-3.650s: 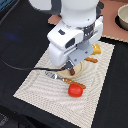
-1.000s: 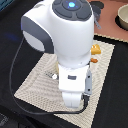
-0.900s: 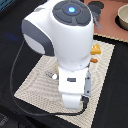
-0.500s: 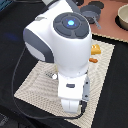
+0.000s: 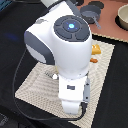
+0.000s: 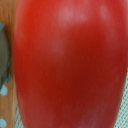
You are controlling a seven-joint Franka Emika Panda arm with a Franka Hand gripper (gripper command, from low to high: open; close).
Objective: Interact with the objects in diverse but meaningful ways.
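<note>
The red tomato (image 6: 70, 65) fills almost the whole wrist view, very close to the camera. In the exterior view it is hidden under the arm. The white hand (image 5: 74, 100) points down at the near part of the striped mat (image 5: 35, 85), and its fingers are part open. A yellow-orange piece (image 5: 95, 51) peeks out beside the arm on the exterior view's right. The sausage stick and carton are partly in view.
The arm's large white joint (image 5: 62, 42) blocks the middle of the mat. Metal cutlery (image 5: 50, 75) lies on the mat beside the arm. A dark round dish (image 5: 92, 11) and a tan bowl (image 5: 122, 17) stand at the back. A black cable (image 5: 20, 85) loops at the exterior view's left.
The arm has swung over the mat and come down on the spot where the tomato lay, hiding it. In the last second it shifted only slightly.
</note>
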